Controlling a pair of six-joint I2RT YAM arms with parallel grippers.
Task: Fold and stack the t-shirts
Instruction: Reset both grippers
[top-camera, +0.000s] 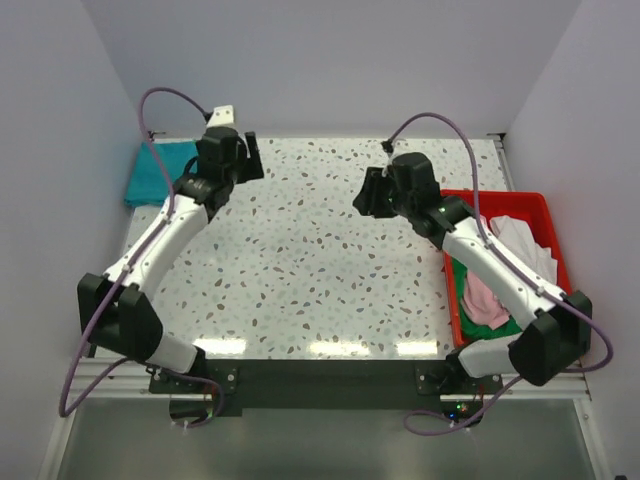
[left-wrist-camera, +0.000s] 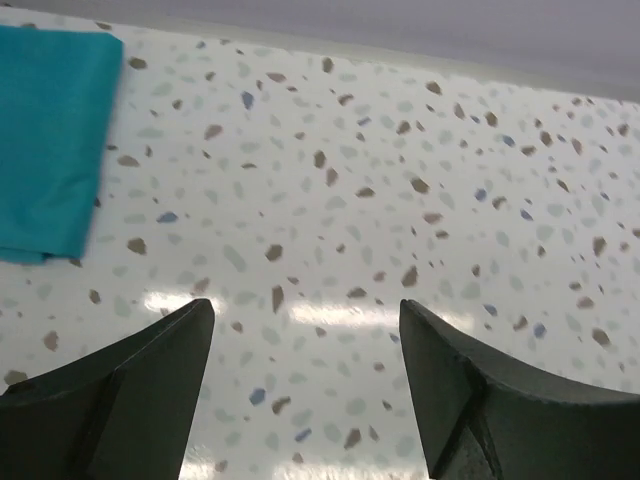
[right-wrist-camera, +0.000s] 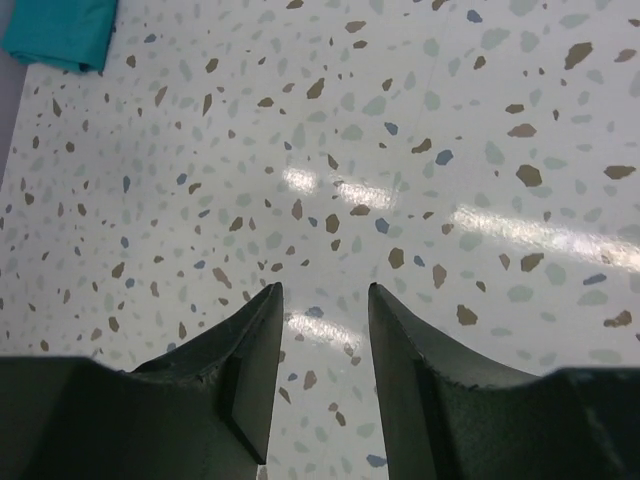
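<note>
A folded teal t-shirt (top-camera: 158, 172) lies at the far left corner of the speckled table; it also shows at the left of the left wrist view as a teal t-shirt (left-wrist-camera: 45, 140) and in the top left corner of the right wrist view as a teal t-shirt (right-wrist-camera: 62, 30). Pink, white and green t-shirts (top-camera: 500, 270) sit heaped in the red bin. My left gripper (left-wrist-camera: 305, 320) hovers open and empty just right of the teal shirt. Over the table's far middle, my right gripper (right-wrist-camera: 322, 290) hangs open, narrower, with nothing between its fingers.
A red plastic bin (top-camera: 545, 210) stands at the right side of the table, under my right arm. White walls close in the back and both sides. The speckled tabletop (top-camera: 300, 260) stretches between the two arms.
</note>
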